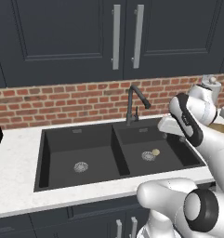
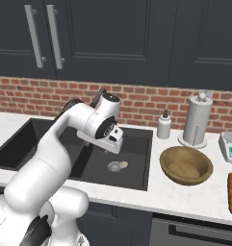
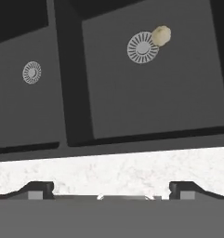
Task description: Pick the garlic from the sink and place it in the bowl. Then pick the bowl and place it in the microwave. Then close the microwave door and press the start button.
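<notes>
I'm on step 1, reaching for the garlic [image 3: 161, 36], which sits in the sink's [image 1: 53, 139] right basin, touching the drain [image 3: 142, 47]. My gripper [image 3: 111, 188] hangs above, fingers spread and empty. Next I descend and centre over it; the bowl [image 2: 186, 165] waits on the counter.

Overall light: was even and flat, typical render, no obvious lamp anywhere.
Counter [image 1: 16, 186]: came out the brightest thing, nearly washed out in the hand view, marbling faint.
Sink [image 1: 85, 153]: basins stayed dark but readable, the drains and the garlic [image 3: 161, 36] stood out clearly against the black.
Shadows: were soft, just a faint one under the arm and inside the bowl [image 2: 186, 166].
Glare: only mild sheen on the cabinet handles [image 1: 116, 37].
Sharpness: was a bit low-res, jaggy edges, no motion blur, no edge warping.
</notes>
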